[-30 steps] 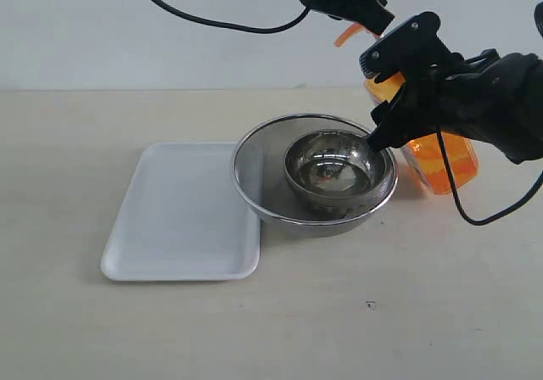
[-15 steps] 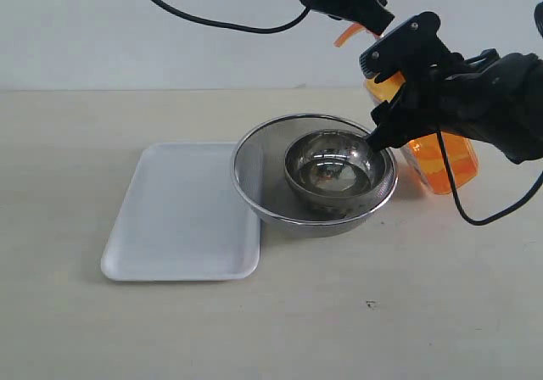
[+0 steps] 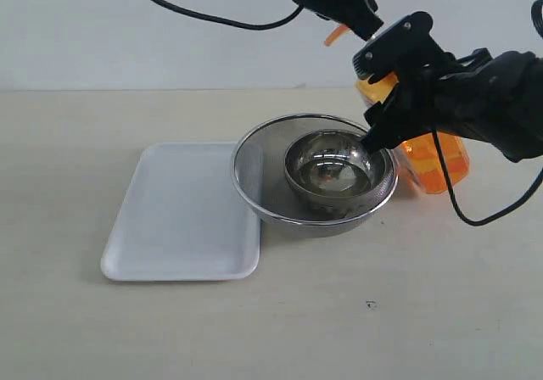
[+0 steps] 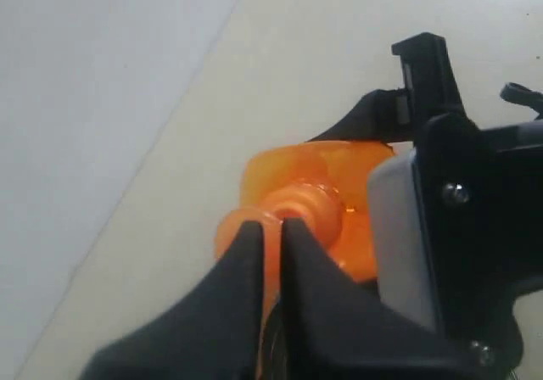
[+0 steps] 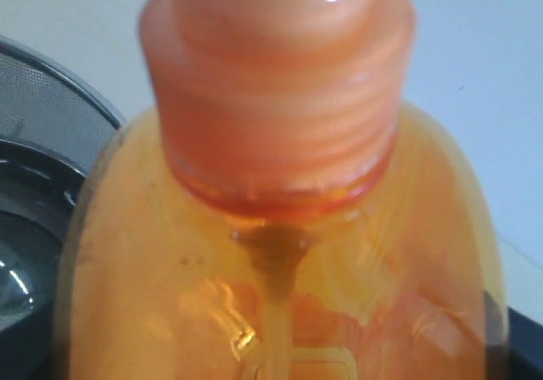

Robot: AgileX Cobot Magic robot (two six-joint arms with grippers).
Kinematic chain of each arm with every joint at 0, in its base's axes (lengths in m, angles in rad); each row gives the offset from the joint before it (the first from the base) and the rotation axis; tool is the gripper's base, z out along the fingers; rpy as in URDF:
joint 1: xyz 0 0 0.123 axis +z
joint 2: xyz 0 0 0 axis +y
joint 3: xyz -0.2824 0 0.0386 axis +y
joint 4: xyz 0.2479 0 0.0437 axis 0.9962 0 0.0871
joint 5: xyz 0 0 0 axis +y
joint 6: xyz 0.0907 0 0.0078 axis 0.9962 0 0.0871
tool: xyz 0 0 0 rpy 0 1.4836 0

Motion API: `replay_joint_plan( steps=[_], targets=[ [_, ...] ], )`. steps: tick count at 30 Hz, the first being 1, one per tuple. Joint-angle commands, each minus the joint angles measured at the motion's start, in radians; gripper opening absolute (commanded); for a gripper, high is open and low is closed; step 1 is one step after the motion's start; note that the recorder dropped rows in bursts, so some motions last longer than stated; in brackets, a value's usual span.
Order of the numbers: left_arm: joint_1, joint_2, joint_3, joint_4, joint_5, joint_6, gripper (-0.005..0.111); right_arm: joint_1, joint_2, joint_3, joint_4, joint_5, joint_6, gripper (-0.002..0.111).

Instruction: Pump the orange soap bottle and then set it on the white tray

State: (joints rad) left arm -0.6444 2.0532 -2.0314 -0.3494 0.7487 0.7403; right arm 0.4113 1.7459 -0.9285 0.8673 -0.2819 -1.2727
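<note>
Orange translucent plastic holding liquid, the orange soap bottle [image 3: 437, 164] is just right of the steel strainer [image 3: 254, 155], which lies between it and the white tray [image 3: 182, 219] on the counter. The right end effector [image 3: 386, 87] clasps the bottle's body. The left end effector [image 4: 270, 231], jaws pressed together, sits on the pump head. The bottle is probably weighty, smooth and slightly squeezable, so grip the broad body, not the neck.

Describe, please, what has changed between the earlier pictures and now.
The right pincer and the orange soap bottle it holds shifted slightly left, toward the strainer; the shut left pincer at the pump head moved along. The white tray, strainer and steel bowl stayed put.
</note>
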Motion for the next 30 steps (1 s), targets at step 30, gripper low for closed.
replay_joint_plan(
  steps=[30],
  targets=[
    [0.046,0.019,0.002,-0.028,-0.012,-0.052,0.005,0.007,0.011,0.009,0.023,0.103,0.032,0.0]
  ],
)
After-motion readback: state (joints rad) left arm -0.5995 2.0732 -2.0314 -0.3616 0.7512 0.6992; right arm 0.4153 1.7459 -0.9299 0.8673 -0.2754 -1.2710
